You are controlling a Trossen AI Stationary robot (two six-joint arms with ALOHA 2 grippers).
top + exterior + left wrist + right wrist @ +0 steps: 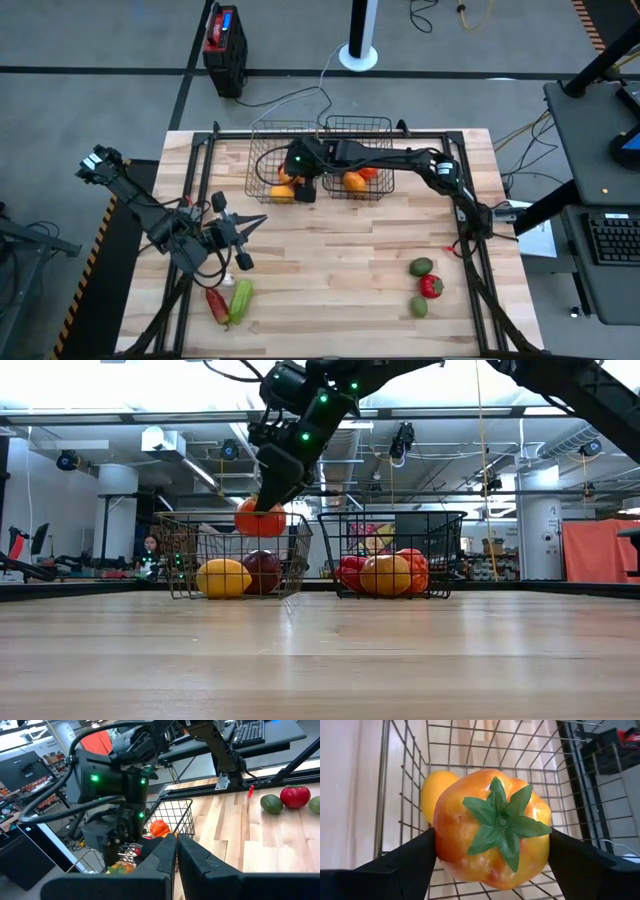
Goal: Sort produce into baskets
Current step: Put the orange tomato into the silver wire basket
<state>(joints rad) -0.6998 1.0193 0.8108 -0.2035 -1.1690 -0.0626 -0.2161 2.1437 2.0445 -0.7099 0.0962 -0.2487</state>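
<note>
Glossy orange pepper [492,827], wire-mesh basket [410,795]

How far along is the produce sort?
Partly done. Both baskets already hold produce: the left basket a yellow and a dark red piece, the right basket several red and orange ones. In hand: the right gripper holds an orange pepper above the left basket. Left: three pieces by the table's right edge and three near the shut, waiting left gripper.
</note>
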